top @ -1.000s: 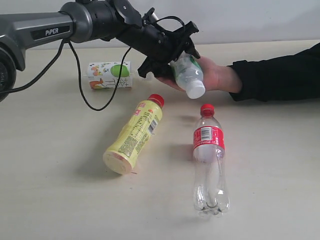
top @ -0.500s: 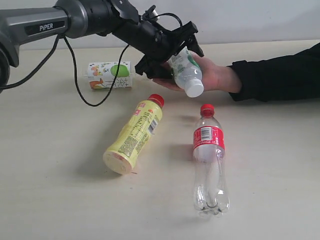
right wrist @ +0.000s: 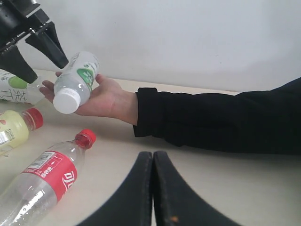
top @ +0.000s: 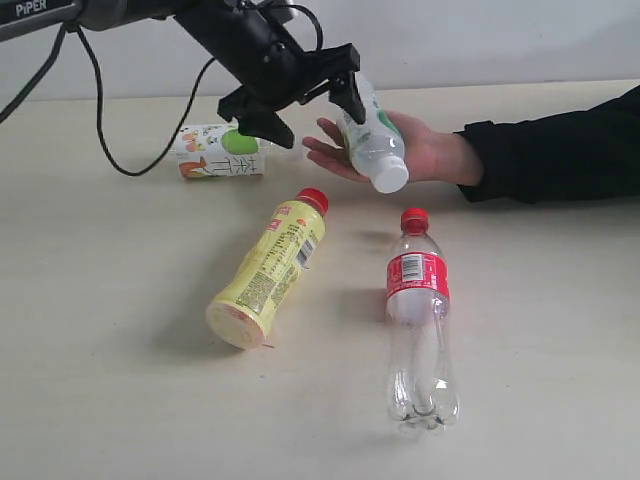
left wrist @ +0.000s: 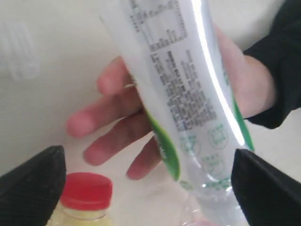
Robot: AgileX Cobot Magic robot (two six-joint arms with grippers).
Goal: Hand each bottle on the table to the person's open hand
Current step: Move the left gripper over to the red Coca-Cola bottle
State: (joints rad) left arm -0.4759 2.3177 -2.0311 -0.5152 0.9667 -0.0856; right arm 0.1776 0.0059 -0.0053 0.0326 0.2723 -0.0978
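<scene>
The left pincer (top: 320,128) stood wide open, with no jaw visibly touching the white-capped bottle (top: 372,145), which lay across the hand (top: 430,150). The right pincer (right wrist: 153,155) was pressed shut on nothing. The yellow bottle (top: 268,270), the red-label bottle (top: 418,320) and the apple bottle (top: 215,152) lay on the surface (top: 120,400). The step looked like a release. To do it well, the arm should back straight off with its jaws wide, so that neither clipped the bottle or the person's fingertips (left wrist: 80,125).

Four in all — yellow bottle (top: 265,275), red-label bottle (top: 418,300), white-cap bottle (top: 375,145), short bottle (top: 215,155); one open hand (top: 430,150).
</scene>
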